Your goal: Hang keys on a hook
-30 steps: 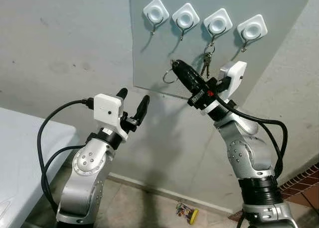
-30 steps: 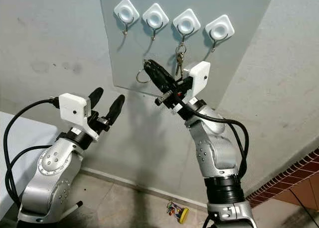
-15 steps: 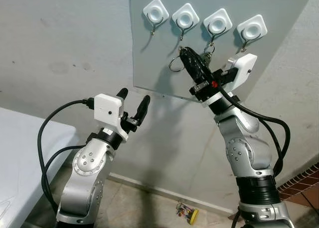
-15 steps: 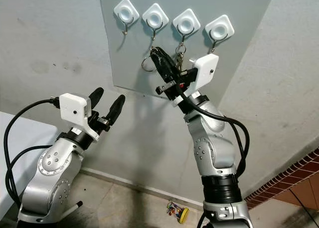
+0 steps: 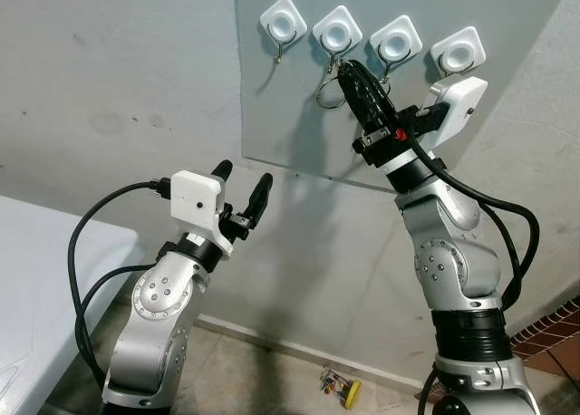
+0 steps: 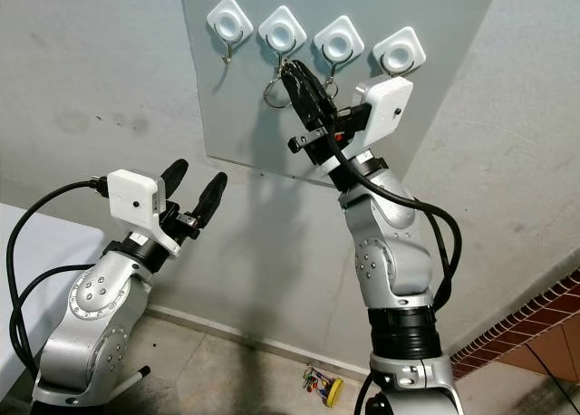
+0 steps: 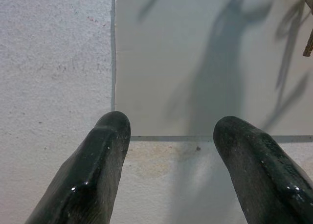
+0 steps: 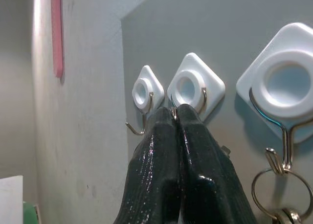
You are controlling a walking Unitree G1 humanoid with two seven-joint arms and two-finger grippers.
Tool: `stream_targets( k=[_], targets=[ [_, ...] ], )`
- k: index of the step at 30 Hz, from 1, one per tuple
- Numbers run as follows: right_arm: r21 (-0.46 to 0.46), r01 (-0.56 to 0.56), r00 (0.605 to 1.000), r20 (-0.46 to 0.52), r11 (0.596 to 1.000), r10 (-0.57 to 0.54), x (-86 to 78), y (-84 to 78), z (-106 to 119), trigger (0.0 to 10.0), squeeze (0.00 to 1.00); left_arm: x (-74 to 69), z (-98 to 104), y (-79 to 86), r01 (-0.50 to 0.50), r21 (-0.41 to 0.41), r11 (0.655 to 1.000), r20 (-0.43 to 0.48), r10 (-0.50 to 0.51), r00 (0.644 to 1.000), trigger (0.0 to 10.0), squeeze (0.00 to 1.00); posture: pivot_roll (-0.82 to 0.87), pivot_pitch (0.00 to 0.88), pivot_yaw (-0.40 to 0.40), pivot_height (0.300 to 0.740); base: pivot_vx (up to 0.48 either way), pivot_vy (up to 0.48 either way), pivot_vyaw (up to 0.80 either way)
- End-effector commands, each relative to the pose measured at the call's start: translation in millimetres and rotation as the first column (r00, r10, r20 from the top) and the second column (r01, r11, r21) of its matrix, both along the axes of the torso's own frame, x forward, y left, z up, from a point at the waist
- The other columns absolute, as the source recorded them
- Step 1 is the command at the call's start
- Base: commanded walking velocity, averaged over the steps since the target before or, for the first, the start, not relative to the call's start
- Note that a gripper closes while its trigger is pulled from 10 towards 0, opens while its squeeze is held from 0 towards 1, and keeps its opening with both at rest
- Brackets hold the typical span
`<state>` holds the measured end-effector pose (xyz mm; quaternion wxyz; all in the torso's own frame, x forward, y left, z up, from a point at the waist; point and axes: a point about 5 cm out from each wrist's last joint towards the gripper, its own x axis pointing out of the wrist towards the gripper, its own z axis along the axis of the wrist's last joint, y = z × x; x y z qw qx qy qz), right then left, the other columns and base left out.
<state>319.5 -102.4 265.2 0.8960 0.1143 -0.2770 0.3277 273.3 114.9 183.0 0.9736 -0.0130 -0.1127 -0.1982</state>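
Four white square hooks sit in a row on a grey wall panel [image 5: 272, 116]. My right gripper [image 5: 349, 71] is raised against the second hook from the left [image 5: 338, 28] and is shut on a silver key ring [image 5: 328, 91], whose loop hangs just below that hook. In the right wrist view the closed fingertips [image 8: 168, 119] touch that hook's metal prong [image 8: 203, 99]. Another bunch of keys [image 8: 276, 185] hangs from the third hook [image 5: 396, 39]. My left gripper [image 5: 243, 184] is held lower, open, with nothing between its fingers [image 7: 105, 136].
A white table [image 5: 36, 279] stands at the left. On the floor by the wall lies a small bunch of keys with a yellow tag [image 5: 340, 385]. Brick edging [image 5: 553, 338] runs at the lower right. The first hook [image 5: 284, 20] and fourth hook [image 5: 458, 49] are bare.
My right gripper has risen with the key ring from below the hooks up to the second hook. The left arm has stayed still.
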Motion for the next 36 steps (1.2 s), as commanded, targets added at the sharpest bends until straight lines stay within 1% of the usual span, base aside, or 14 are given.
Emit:
stream_targets(
  k=[1, 8, 36],
  targets=[
    [0.006, 0.006, 0.999, 0.038, 1.0, -0.006, -1.9, -1.9, 9.7, 10.0, 0.0, -0.8, 3.7, -1.5, 0.002, 0.003, 1.0, 0.013, -0.002, 1.0, 10.0, 0.0, -0.06, 0.063, -0.036, 0.74, 0.0, 0.0, 0.0],
    [-0.04, -0.012, 1.0, 0.02, 0.999, 0.013, -1.3, 0.6, 7.0, 10.0, 0.0, -0.4, 4.2, -2.0, 0.003, 0.004, 1.0, 0.016, -0.003, 1.0, 10.0, 0.0, -0.06, 0.064, -0.041, 0.74, 0.0, 0.0, 0.0],
    [-0.099, -0.05, 0.999, -0.013, 0.994, 0.049, 6.7, 2.5, 5.2, 10.0, 0.0, -4.3, 2.8, -0.8, -0.014, -0.005, 1.0, 0.01, 0.014, 1.0, 10.0, 0.0, -0.05, 0.075, -0.062, 0.74, 0.0, 0.0, 0.0]
  ],
)
